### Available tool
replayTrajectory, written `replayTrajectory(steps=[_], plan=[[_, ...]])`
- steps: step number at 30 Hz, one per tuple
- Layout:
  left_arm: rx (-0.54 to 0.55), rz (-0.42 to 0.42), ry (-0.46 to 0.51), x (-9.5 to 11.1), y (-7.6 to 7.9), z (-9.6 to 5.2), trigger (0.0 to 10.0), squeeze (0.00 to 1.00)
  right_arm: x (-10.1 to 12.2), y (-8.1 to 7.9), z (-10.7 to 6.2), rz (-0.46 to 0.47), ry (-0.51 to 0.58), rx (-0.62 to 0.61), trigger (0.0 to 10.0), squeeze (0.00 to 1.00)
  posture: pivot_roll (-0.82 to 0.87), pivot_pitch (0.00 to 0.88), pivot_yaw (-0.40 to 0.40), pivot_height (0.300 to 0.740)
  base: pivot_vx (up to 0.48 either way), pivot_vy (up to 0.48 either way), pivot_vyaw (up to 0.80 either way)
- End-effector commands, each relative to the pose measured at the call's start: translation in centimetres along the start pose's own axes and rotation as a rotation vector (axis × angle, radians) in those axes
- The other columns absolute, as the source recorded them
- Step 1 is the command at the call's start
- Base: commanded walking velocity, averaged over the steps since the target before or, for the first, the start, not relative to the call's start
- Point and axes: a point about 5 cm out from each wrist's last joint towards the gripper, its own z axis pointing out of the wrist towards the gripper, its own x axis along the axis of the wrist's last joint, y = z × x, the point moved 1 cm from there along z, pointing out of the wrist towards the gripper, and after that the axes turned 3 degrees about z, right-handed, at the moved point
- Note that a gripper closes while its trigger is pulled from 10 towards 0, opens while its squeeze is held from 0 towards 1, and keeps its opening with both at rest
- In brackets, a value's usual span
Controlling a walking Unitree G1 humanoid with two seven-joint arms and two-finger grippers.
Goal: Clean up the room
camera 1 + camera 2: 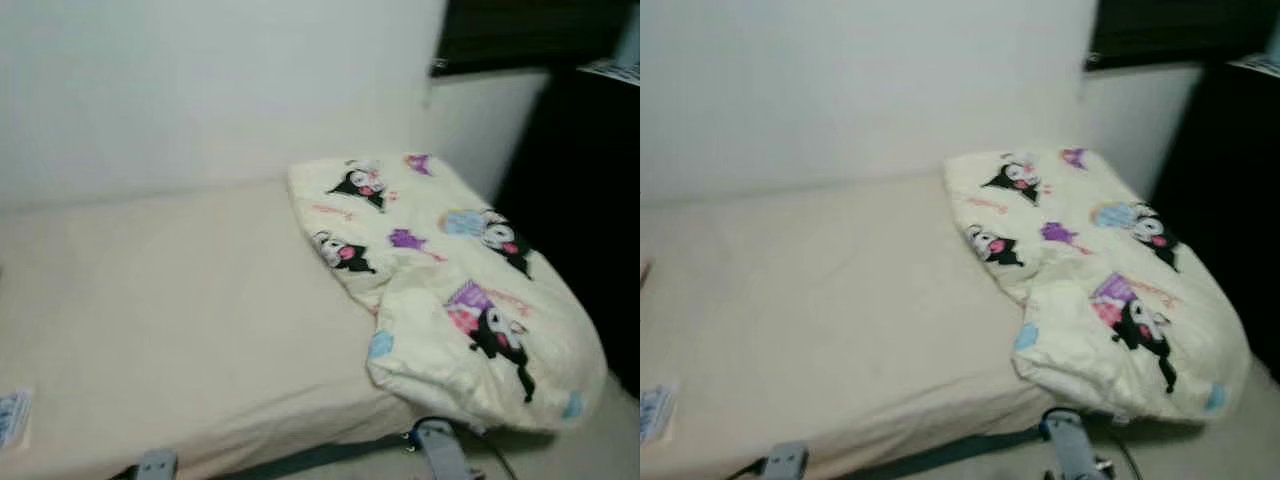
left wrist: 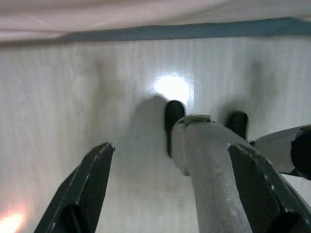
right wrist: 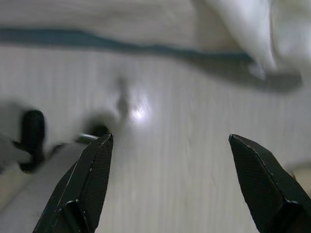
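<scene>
A cream blanket (image 1: 450, 280) printed with black-and-pink cartoon figures lies bunched on the right end of a bed (image 1: 180, 300). One corner of it hangs over the front edge. The bed has a plain cream sheet. Both silver arms hang low in front of the bed, the left arm (image 1: 155, 465) and the right arm (image 1: 440, 450). My left gripper (image 2: 171, 148) is open over the pale wooden floor (image 2: 58, 97), with nothing between its fingers. My right gripper (image 3: 170, 140) is also open above the floor, near the blanket's hanging corner (image 3: 252, 34).
A small printed packet (image 1: 12, 415) lies on the sheet at the bed's left front edge. A white wall (image 1: 200, 90) runs behind the bed. Dark furniture (image 1: 590, 200) stands close to its right end. A teal strip (image 2: 194, 30) runs under the mattress.
</scene>
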Motion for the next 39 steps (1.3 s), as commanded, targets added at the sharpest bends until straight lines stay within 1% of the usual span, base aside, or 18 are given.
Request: replayTrajectory(steps=[1,3,6,12,13,14,15,16,18,24,31,35,37,38,39], plan=[[-0.025,-0.010,0.016,0.3,0.3,0.1,10.0,0.00,-0.4,0.6,-0.1,0.008,-0.013,-0.023,10.0,0.00,-0.12,0.051,0.000,0.740,0.000,-0.465,0.80],[-0.030,-0.011,0.020,0.3,0.4,0.1,10.0,0.00,-0.4,0.7,-0.1,0.009,-0.013,-0.032,10.0,0.00,-0.12,0.052,0.000,0.740,0.000,-0.465,0.80],[-0.039,-0.016,0.029,0.4,0.4,0.1,10.0,0.00,-0.3,0.9,-0.1,0.023,-0.003,-0.050,10.0,0.00,-0.12,0.052,-0.001,0.740,0.000,-0.461,0.00],[-0.065,-0.005,0.051,0.6,0.6,0.0,10.0,0.00,-0.5,1.3,-0.1,0.013,-0.023,-0.077,10.0,0.00,-0.12,0.054,-0.001,0.740,0.000,-0.464,0.00],[-0.089,-0.002,0.106,3.4,1.6,0.6,10.0,0.00,-0.5,1.3,-0.1,0.015,-0.024,-0.077,10.0,0.00,-0.12,0.055,0.000,0.740,0.000,-0.461,0.00],[-0.108,0.001,0.146,5.5,2.4,0.9,10.0,0.00,-0.5,1.2,-0.1,0.015,-0.024,-0.077,10.0,0.00,-0.12,0.055,0.000,0.740,0.000,-0.461,0.00],[-0.135,0.009,0.199,8.5,3.5,1.1,10.0,0.00,-0.6,1.2,-0.1,0.015,-0.026,-0.077,10.0,0.00,-0.12,0.056,0.001,0.740,0.000,-0.465,0.00],[-0.139,0.013,0.205,8.9,3.7,1.1,10.0,0.00,-0.6,1.1,-0.1,0.014,-0.027,-0.078,10.0,0.00,-0.12,0.056,0.001,0.740,0.000,-0.465,0.00],[-0.143,0.017,0.208,9.3,3.8,1.1,10.0,0.00,-0.7,1.1,-0.1,0.015,-0.028,-0.079,10.0,0.00,-0.12,0.057,0.001,0.740,0.000,-0.463,0.00],[-0.148,0.014,0.208,9.3,3.8,1.1,10.0,0.00,-0.7,1.1,-0.1,0.016,-0.031,-0.083,10.0,0.00,-0.12,0.058,0.001,0.740,0.000,-0.463,0.00],[-0.174,-0.009,0.235,10.2,4.6,1.1,10.0,0.00,-0.7,1.3,-0.1,0.022,-0.031,-0.089,10.0,0.00,-0.12,0.059,-0.003,0.740,0.000,-0.463,0.00],[-0.182,-0.016,0.245,10.5,4.8,1.1,10.0,0.00,-0.7,1.3,-0.1,0.025,-0.030,-0.090,10.0,0.00,-0.12,0.059,-0.004,0.740,0.000,-0.461,0.00],[-0.182,-0.026,0.279,11.3,4.9,1.0,10.0,0.00,-0.7,1.4,-0.1,0.028,-0.029,-0.092,10.0,0.00,-0.13,0.058,-0.005,0.740,0.000,-0.413,0.00],[-0.182,-0.026,0.279,11.3,4.9,1.0,10.0,0.00,-0.7,1.4,-0.1,0.028,-0.029,-0.092,10.0,0.00,-0.13,0.058,-0.005,0.740,0.000,-0.364,0.00],[-0.178,-0.048,0.309,12.0,4.8,0.9,10.0,0.00,-0.7,1.4,-0.1,0.031,-0.029,-0.093,10.0,0.00,-0.12,0.058,-0.007,0.740,0.000,0.000,0.00]])
